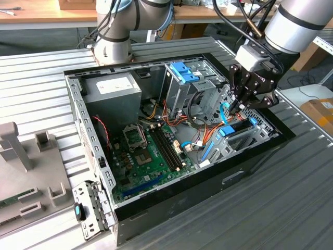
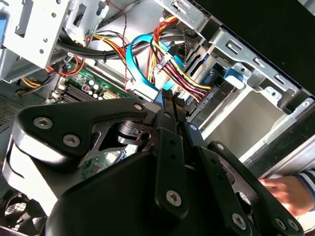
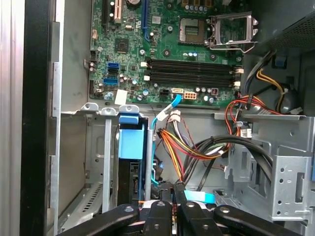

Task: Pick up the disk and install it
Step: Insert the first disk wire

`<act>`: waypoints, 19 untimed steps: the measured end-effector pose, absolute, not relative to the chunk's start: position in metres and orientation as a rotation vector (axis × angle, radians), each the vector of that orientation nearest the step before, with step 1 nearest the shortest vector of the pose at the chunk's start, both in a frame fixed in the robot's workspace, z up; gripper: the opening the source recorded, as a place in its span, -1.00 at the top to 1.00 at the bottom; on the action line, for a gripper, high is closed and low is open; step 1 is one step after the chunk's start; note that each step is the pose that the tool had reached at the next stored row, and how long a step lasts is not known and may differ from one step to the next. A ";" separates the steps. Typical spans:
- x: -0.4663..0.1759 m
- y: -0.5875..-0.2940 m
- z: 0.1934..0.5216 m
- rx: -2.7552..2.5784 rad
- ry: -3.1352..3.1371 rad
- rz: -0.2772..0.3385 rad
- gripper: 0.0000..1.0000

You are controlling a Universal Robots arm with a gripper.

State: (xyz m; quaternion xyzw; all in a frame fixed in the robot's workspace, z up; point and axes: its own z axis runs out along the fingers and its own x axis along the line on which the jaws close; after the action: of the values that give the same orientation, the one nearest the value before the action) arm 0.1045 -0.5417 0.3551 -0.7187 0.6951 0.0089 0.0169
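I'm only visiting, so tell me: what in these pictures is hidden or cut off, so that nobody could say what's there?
1. Disk, first wrist view: the metal cage hides all but its blue-framed edge, so its label and faces cannot be seen.
2. Hand, second wrist view: cut off by the picture's edge, so what it is doing is unclear.
3. Exterior view: the tool covers part of the metal cage behind it.

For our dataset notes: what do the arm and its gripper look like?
The arm is a silver-grey tube with a black band and pale blue joint caps; black cables trail beside it. A light grey block sits at its wrist. The gripper is black, built of jointed link plates with silver screw heads.
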 end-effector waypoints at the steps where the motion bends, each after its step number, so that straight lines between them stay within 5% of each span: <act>1: 0.105 -0.542 0.355 -2.236 2.163 0.023 0.69; 19: 0.105 -0.567 0.355 -2.273 2.131 0.017 0.69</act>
State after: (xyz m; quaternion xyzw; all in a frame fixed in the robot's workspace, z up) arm 0.1045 -0.5667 0.3554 -0.7294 0.6839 0.0055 0.0131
